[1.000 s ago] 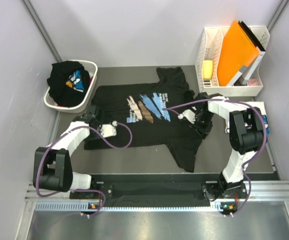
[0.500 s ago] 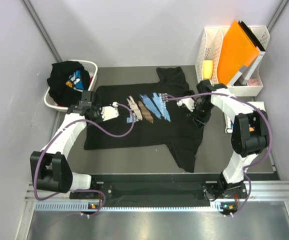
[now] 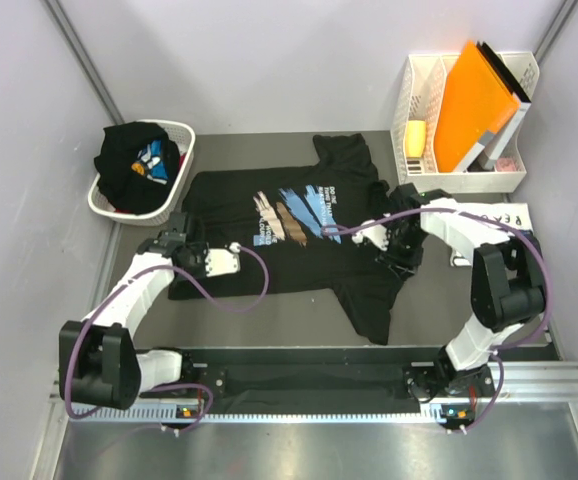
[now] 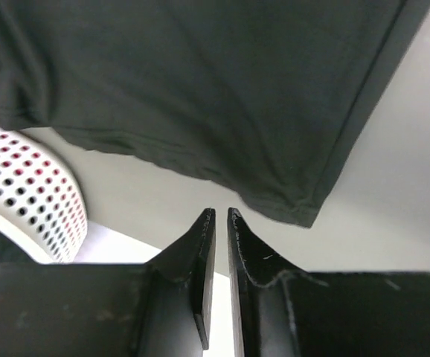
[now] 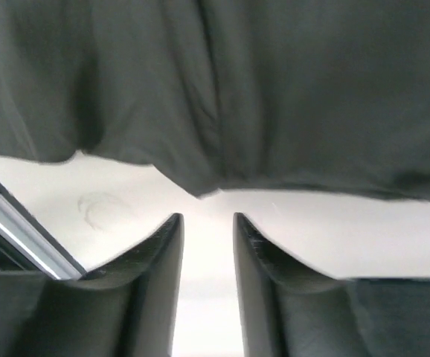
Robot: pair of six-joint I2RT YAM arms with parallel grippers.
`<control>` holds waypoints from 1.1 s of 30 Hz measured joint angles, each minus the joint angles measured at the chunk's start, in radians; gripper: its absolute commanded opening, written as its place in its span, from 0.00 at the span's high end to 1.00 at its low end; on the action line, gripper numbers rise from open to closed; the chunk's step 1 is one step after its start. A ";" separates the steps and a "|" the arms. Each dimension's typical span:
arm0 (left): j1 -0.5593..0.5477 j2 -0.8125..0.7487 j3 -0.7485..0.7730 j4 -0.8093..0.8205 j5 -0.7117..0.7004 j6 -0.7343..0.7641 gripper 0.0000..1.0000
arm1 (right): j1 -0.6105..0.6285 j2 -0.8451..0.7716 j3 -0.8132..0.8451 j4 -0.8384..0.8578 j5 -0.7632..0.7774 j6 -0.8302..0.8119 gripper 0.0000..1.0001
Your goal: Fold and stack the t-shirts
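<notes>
While the left claw (image 4: 221, 213) is pinched down to a thin slit with nothing in it, its tips sit just short of a hem corner of the black cotton t-shirt with the blue, white and tan brush-stroke print (image 4: 200, 89). The perforated white plastic laundry basket (image 4: 29, 201) is right beside it, with black clothes (image 3: 129, 165) heaped inside. The right claw (image 5: 207, 217) is partly open and also empty, with the shirt's opposite edge just past its tips. The shirt lies spread flat on the table (image 3: 269, 318). A folded white tee with lettering (image 3: 491, 216) peeks out behind the right arm.
</notes>
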 measured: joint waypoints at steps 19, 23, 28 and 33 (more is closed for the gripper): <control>-0.006 -0.041 -0.095 0.217 -0.019 -0.072 1.00 | 0.096 -0.067 -0.089 0.132 0.022 -0.015 0.52; -0.005 -0.084 -0.155 0.347 -0.121 -0.119 0.80 | 0.162 -0.188 -0.193 0.174 0.024 -0.018 0.48; -0.005 -0.069 -0.122 0.325 -0.212 -0.244 0.66 | 0.270 -0.299 -0.277 0.208 0.008 0.010 0.47; -0.005 -0.077 -0.079 0.280 -0.237 -0.336 0.53 | 0.380 -0.307 -0.279 0.237 -0.048 0.098 0.46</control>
